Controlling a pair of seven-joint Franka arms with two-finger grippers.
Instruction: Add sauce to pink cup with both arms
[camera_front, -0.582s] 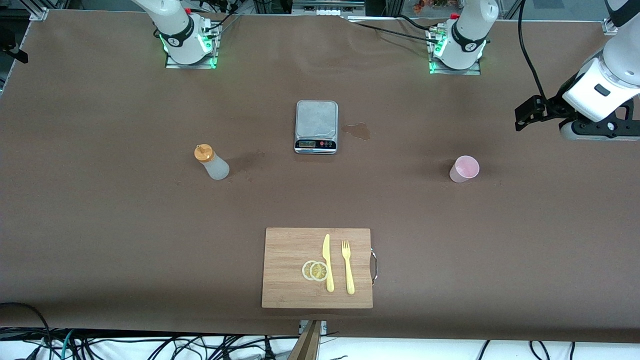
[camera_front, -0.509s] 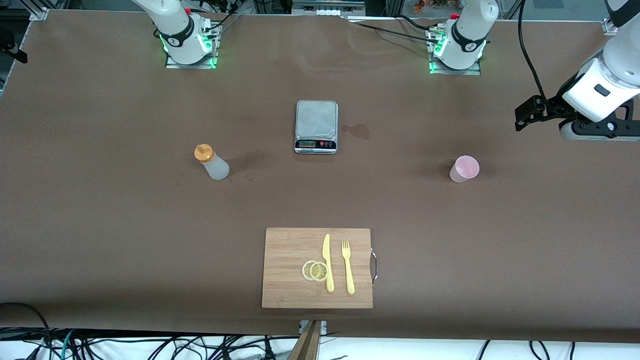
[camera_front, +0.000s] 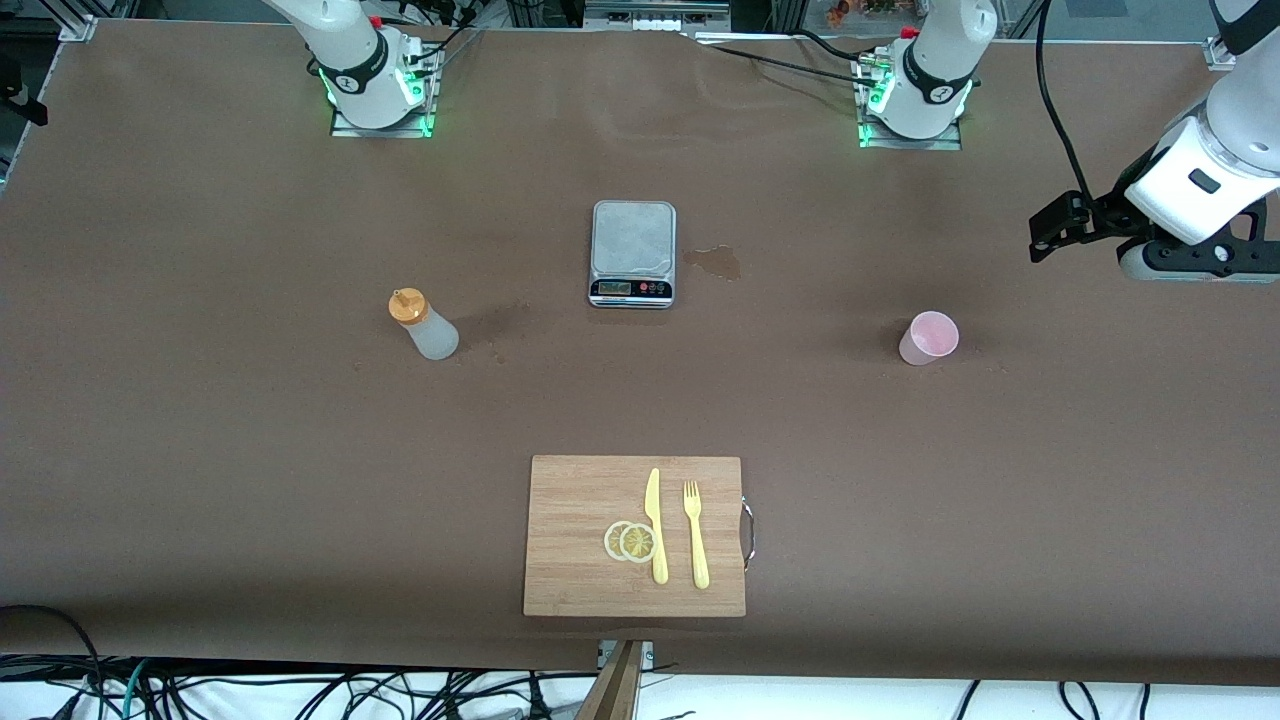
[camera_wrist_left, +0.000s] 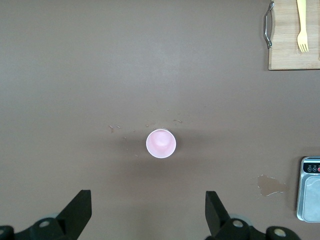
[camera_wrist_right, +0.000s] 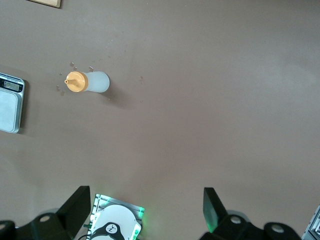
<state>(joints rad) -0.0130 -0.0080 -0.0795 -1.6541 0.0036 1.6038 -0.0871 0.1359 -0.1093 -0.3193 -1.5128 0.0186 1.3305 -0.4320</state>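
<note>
Nothing moved, left pincer (camera_wrist_left: 148, 217) above pink cup (camera_wrist_left: 161, 143)

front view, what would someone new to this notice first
A small frosted-white squeeze bottle with an orange cap stands toward the right arm's end of the table, a pale pink plastic cup toward the left arm's end, a silver kitchen scale between them. The open left pincer hangs high over the cup.

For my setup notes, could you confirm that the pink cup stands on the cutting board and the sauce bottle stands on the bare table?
Not quite: the pink cup also stands on the bare table, toward the left arm's end, well apart from the cutting board. The front view shows this. The sauce bottle is indeed on the table.
</note>
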